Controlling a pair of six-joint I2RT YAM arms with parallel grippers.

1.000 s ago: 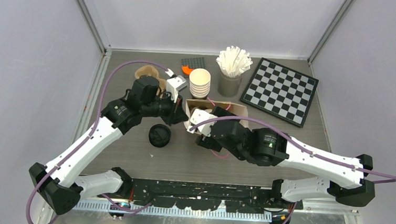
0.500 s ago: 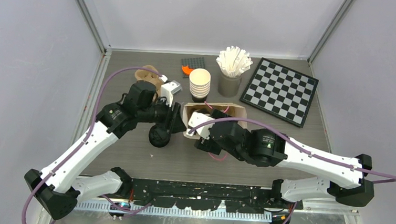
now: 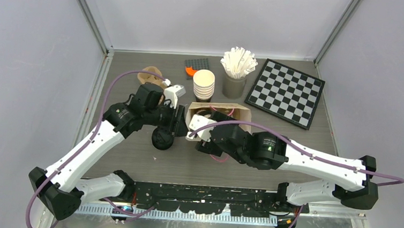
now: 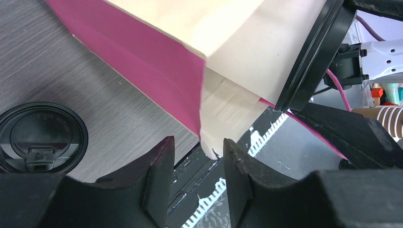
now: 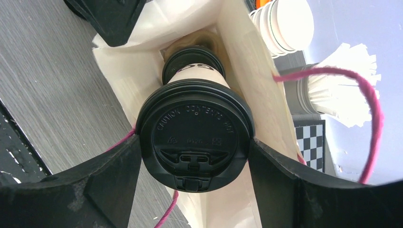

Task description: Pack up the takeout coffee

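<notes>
Paper cup, held: the takeout coffee cup (image 5: 195,126) is cream paper under a black plastic lid. The right end effector (image 5: 195,154) is clenched on it, one finger on each side at about lid level, right at the mouth of the bag (image 5: 252,80).
How it will handle: probably light and thin-walled, so a hard squeeze could dent the paper or pop the lid. The pictures do not show whether it is full. If it is, tilting it risks a leak at the sip hole.
Where to take hold: high on the wall, just under the lid, where the rim should stiffen the paper. The glossy lid looks slippery and may lift off if gripped alone.
Bag: cream inside, magenta on its outer side, with its mouth open toward the held cup. I cannot tell whether it stands or leans.
Bag contents: a second cup (image 5: 194,66), also capped in black, sits deeper in, directly behind the held one.
Left end effector (image 4: 197,144): released. The fingers stand apart with the bag's corner in the gap, not pinched.
Black lid (image 4: 40,137): on the grey surface (image 4: 71,61) just beside the bag. Any cup beneath it is hidden from these angles.
Cup stack (image 3: 203,83): lidless cream cups nested together, beyond the bag.
Grey holder (image 3: 235,85): upright and full of white sticks (image 3: 239,62), next to the stack.
</notes>
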